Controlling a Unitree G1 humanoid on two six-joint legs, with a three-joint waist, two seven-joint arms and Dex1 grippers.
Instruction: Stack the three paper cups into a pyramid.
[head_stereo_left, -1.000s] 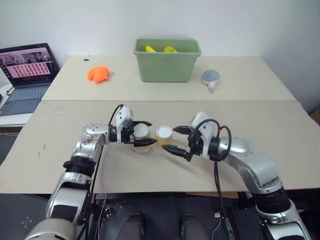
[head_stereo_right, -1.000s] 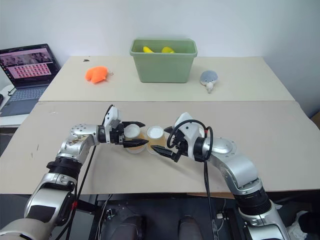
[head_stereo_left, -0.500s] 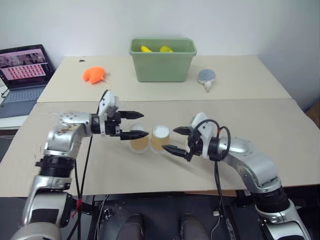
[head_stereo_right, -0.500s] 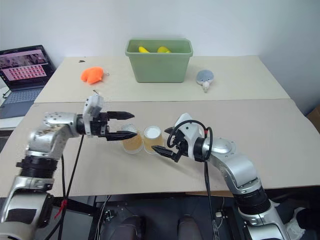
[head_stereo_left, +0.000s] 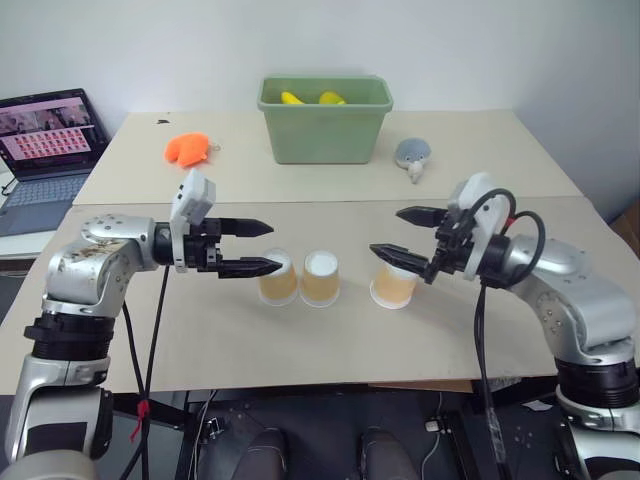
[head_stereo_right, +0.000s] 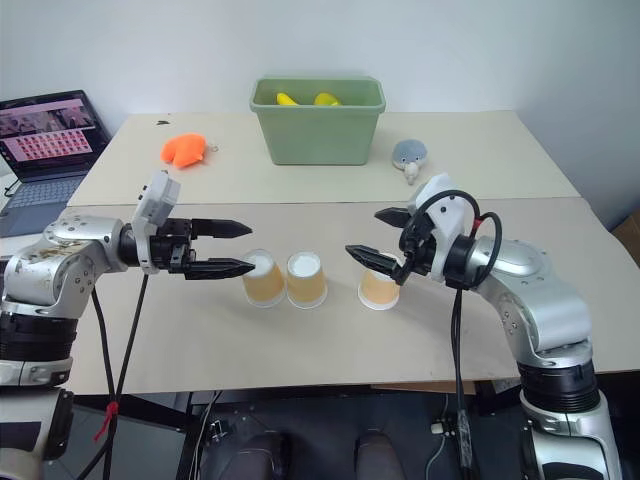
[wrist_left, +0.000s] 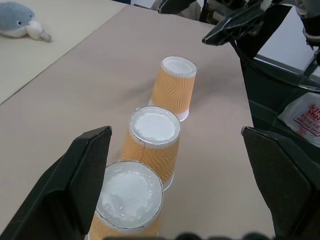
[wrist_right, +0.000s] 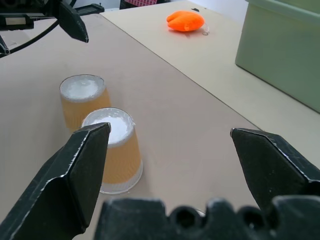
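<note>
Left gripper (head_stereo_left: 262, 247) and right gripper (head_stereo_left: 392, 234) hover spread wide, holding nothing. Three upside-down cups (head_stereo_left: 321, 279) stand in a row near the table's (head_stereo_left: 250, 340) front edge, unstacked.

Three tan-orange ribbed paper cups (head_stereo_left: 322, 279) with white ends; green bin (head_stereo_left: 324, 120), orange toy (head_stereo_left: 189, 150).

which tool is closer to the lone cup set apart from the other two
Right. The right tool hangs open just above that lone cup, its lower finger over the cup's top. The left tool sits open beside the two touching cups, on their left side.
</note>
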